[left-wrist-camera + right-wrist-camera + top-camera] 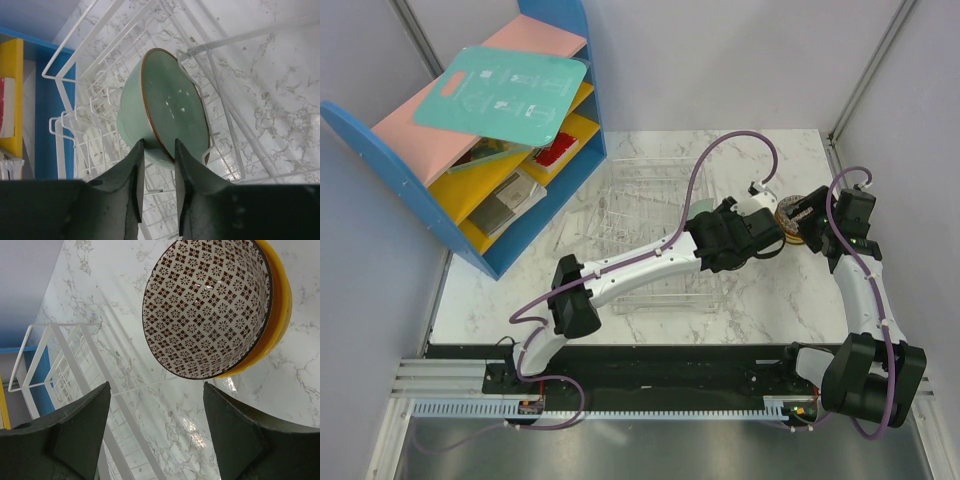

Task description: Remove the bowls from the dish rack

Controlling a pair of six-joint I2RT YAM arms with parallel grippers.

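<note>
Rim of mint bowl (pixel 172 105) pinched in left end effector (pixel 159 146); right end effector (pixel 156 387) wide open, empty, patterned bowl (pixel 205 310) just ahead.

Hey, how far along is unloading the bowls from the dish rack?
Done: the mesh-patterned bowl sits nested in the orange bowl on the table, outside the dish rack. In hand: the left gripper has its jaws pinching the rim of the mint green bowl, standing on edge in the rack. Left: lifting it out and setting it down. The right gripper is open and empty.
</note>
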